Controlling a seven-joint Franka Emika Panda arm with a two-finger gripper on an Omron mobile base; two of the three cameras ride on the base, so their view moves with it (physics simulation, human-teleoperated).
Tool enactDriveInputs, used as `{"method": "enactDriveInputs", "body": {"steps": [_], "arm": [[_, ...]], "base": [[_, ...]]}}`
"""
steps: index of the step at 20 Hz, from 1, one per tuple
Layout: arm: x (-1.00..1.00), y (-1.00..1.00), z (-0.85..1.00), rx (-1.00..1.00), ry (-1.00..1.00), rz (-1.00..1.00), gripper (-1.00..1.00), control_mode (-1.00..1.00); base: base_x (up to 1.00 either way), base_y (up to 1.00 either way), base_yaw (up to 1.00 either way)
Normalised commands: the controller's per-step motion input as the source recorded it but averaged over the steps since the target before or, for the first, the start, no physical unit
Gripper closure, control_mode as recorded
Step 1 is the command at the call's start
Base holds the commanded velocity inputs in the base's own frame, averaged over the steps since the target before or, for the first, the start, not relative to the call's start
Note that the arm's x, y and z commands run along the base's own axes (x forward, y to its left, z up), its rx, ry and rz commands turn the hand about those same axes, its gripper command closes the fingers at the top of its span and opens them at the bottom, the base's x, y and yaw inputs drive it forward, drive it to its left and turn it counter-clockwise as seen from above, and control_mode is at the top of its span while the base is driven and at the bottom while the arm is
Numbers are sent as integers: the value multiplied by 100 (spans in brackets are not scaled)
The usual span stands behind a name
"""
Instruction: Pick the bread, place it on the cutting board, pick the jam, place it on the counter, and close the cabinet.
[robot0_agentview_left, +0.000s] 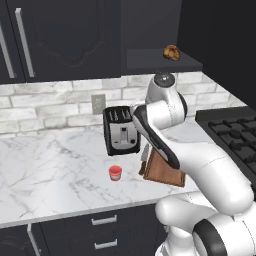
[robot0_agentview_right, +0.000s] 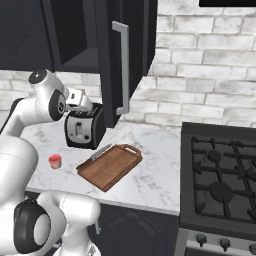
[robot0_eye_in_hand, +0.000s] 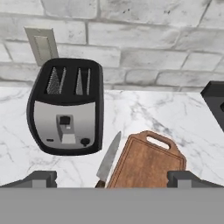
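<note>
My pincer (robot0_eye_in_hand: 112, 178) hangs spread wide and empty above the counter (robot0_agentview_left: 50, 165), with the toaster (robot0_eye_in_hand: 65, 107) and cutting board (robot0_eye_in_hand: 146, 164) just below and ahead. The bread (robot0_agentview_left: 172, 52) sits high above me on the open cabinet's (robot0_agentview_right: 107, 50) shelf. Reaching up, I could knock the cabinet door or nudge the roll deeper. The jam (robot0_agentview_left: 115, 172) already stands on the counter, off to one side. A knife (robot0_eye_in_hand: 108, 159) lies beside the board; its handle is in view.
</note>
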Motion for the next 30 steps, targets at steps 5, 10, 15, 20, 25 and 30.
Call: {"method": "enactDriveInputs", "body": {"steps": [5, 10, 15, 20, 25, 30], "arm": [[0, -18, 30, 0, -2, 0, -100, -100], [0, -15, 25, 0, -4, 0, -100, -100], [-5, -15, 22, 0, -5, 0, -100, -100], [-8, -15, 18, 0, -7, 0, -100, -100], [-3, -13, 21, 0, -9, 0, -100, -100], [-1, -13, 27, 0, -8, 0, -100, -100]], "base": [[0, 0, 0], [0, 0, 0], [0, 0, 0], [0, 0, 0], [0, 0, 0], [0, 0, 0]]}}
